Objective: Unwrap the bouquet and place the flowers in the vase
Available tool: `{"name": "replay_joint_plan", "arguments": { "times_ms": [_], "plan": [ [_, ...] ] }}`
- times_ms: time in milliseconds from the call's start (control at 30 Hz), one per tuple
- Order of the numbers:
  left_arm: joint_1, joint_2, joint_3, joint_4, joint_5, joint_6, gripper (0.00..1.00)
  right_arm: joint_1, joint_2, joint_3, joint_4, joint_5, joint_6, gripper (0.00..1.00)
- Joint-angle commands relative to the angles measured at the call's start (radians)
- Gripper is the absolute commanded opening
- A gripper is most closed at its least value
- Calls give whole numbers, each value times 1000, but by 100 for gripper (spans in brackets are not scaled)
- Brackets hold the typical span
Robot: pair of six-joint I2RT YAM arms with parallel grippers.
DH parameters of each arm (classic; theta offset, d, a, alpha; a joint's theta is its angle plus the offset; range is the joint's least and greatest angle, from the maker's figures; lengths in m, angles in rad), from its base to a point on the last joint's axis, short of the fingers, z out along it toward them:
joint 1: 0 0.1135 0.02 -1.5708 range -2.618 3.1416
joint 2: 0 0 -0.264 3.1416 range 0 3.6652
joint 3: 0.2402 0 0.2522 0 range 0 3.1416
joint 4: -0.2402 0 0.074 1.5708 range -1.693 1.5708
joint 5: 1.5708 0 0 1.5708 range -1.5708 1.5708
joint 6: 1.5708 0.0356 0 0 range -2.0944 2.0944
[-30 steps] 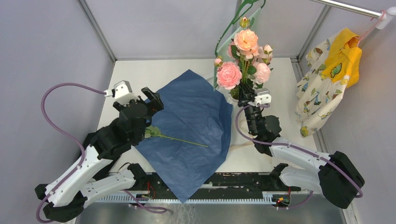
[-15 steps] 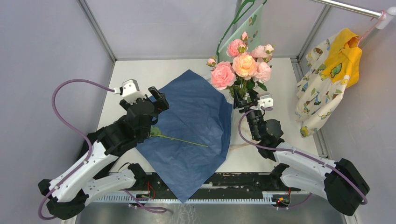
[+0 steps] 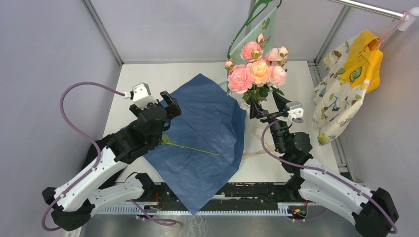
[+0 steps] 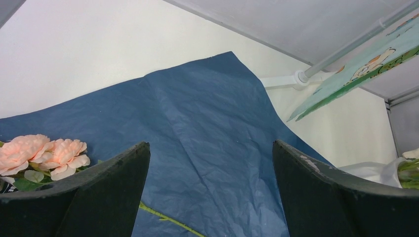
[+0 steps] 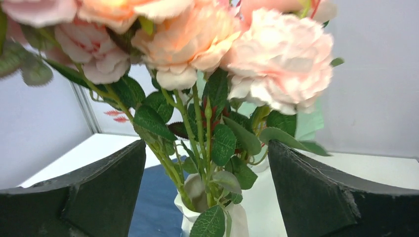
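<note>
The flowers (image 3: 257, 73), pink and peach roses, stand upright with their stems in the white vase (image 3: 245, 104). My right gripper (image 3: 265, 103) is open just in front of the vase, its fingers apart from the stems. In the right wrist view the stems (image 5: 197, 123) drop into the vase mouth (image 5: 236, 219) between the spread fingers (image 5: 99, 187). The navy paper (image 3: 202, 133) lies flat on the table. One rose with a long stem (image 3: 192, 147) lies on it. My left gripper (image 3: 169, 100) hovers open over the paper's left part; a peach rose (image 4: 39, 153) shows beside it.
A green hanger with patterned cloth (image 3: 257, 24) hangs behind the vase. A yellow and cream garment (image 3: 346, 84) hangs from a rail (image 3: 365, 7) at the right. A cream strand (image 3: 253, 154) lies on the table right of the paper. Grey walls enclose the table.
My right gripper has opened off the stems and drawn back to the near right; the bunch has settled lower in the vase. The left gripper has drifted slightly right.
</note>
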Motion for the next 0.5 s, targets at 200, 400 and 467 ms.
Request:
{"name": "replay_joint_plan", "arguments": {
  "times_ms": [200, 400, 467],
  "plan": [
    [-1, 44, 26, 89, 38, 35, 100, 0, -241, 29, -203, -121, 95, 98],
    [1, -12, 89, 73, -31, 83, 100, 7, -236, 71, -306, -386, 220, 93],
    [0, -48, 114, 70, -80, 104, 100, 42, -193, 68, -313, -440, 250, 89]
  ]
}}
